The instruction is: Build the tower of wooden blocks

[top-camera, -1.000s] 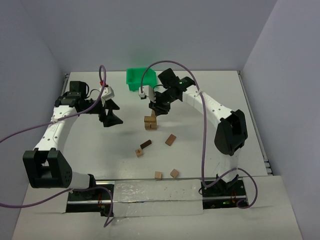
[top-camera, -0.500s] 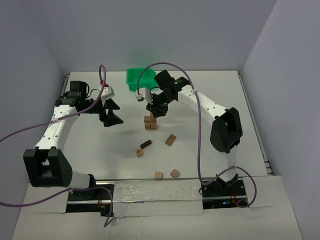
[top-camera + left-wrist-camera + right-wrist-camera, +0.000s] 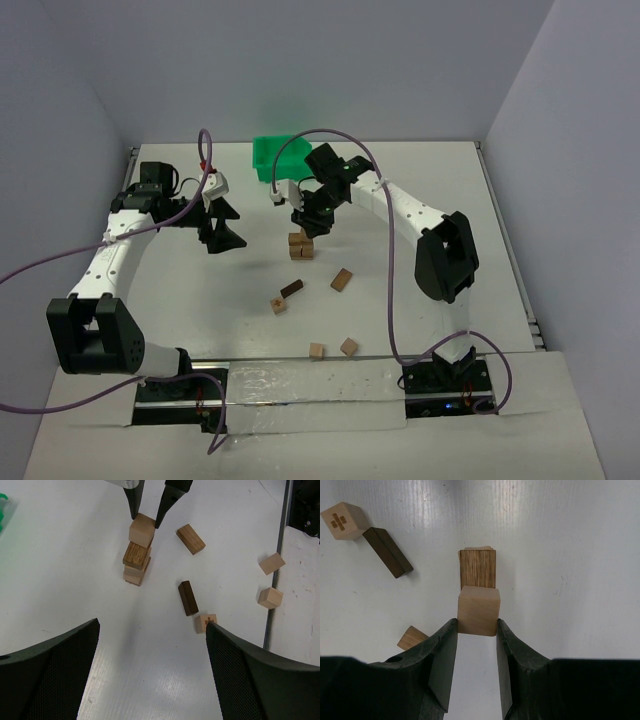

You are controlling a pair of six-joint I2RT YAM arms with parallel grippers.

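The wood block tower (image 3: 136, 565) stands in the middle of the surface (image 3: 75, 555), and the right gripper (image 3: 477, 624) pinches a light cube (image 3: 478, 611) by its two flat sides right on top of it. The left gripper (image 3: 152, 625) is wide open and holds nothing. The tower's wood looks light, hard and smooth, so a small bump could tip it.

a white table (image 3: 200, 300) spans a small booth, its matte top faintly ribbed, with soft shadows under even light. a plain, pale lavender back wall (image 3: 300, 60) meets a left wall (image 3: 40, 150) and a right wall (image 3: 580, 150) of the same tint. a grey metal rail (image 3: 505, 232) runs along the table's right edge.
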